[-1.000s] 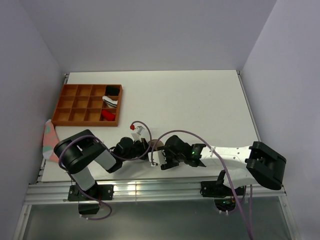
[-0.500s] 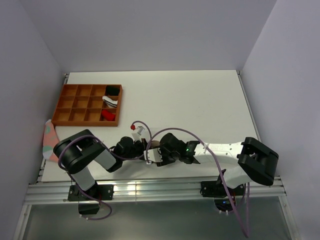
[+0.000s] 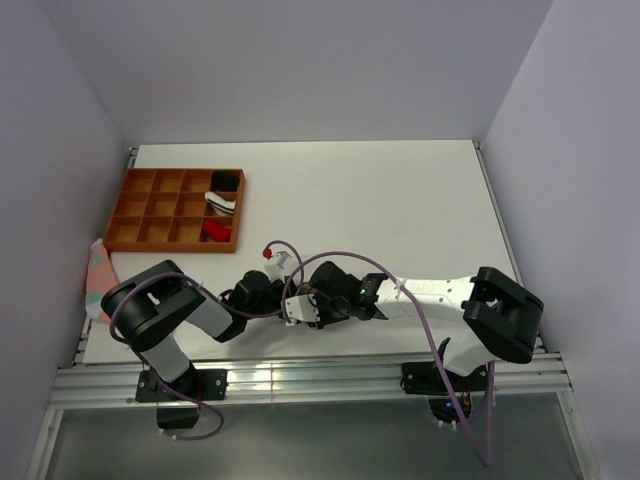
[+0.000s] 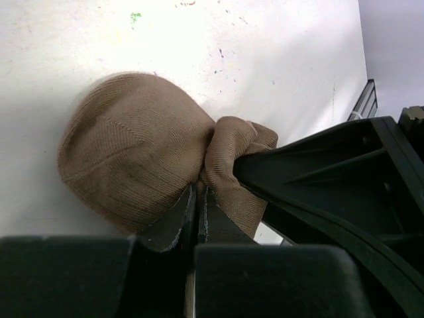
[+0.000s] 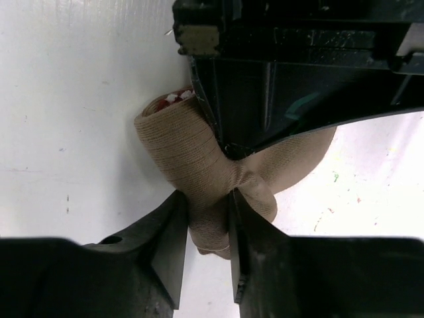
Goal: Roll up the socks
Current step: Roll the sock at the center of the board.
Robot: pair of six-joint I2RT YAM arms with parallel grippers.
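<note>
Since the earlier frame the right arm has slid to the left across the table (image 3: 400, 200), and its fingers have come closer together. At the left, the left gripper (image 4: 196, 199) has its two fingers pressed together on a pinch of the tan sock (image 4: 126, 152). This sock lies on the table near the front edge, in the narrow place between the two arms. Its rounded bulk swells out in front of the left fingers, and its striped cuff end points away in the right wrist view. The long axis runs roughly from one gripper to the other. At the right, the right gripper (image 5: 207, 199) faces the left one from just beside it and pinches a gathered fold of the same sock, one finger on each side of the fabric. Both arms are equally near, so in my judgement the next rolling turn depends on this shared middle fold. I can see the red sock in the wooden tray.
</note>
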